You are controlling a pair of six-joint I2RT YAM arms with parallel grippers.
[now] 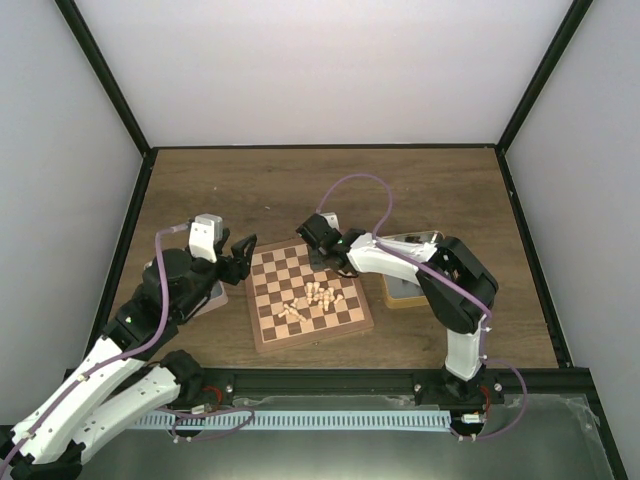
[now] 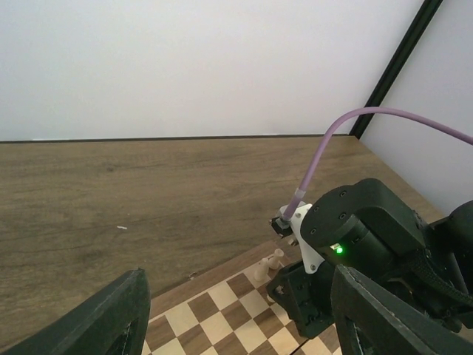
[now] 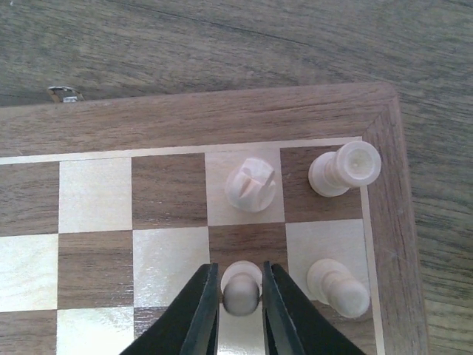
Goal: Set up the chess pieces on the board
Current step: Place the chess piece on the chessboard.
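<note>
Right end effector [image 3: 239, 275] straddles cream pawn [image 3: 242, 294] near board [image 3: 222, 118] corner, grip unclear; left end effector [image 2: 236, 314] open, empty. Tin [image 1: 404, 293] beside board, half hidden by arm, contents unseen. Loose pieces [image 1: 312, 297] piled midboard.

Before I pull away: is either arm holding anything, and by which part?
Left gripper holds nothing, jaws open. Right gripper has its jaws around the head of a cream pawn; whether they clamp it cannot be told.
</note>
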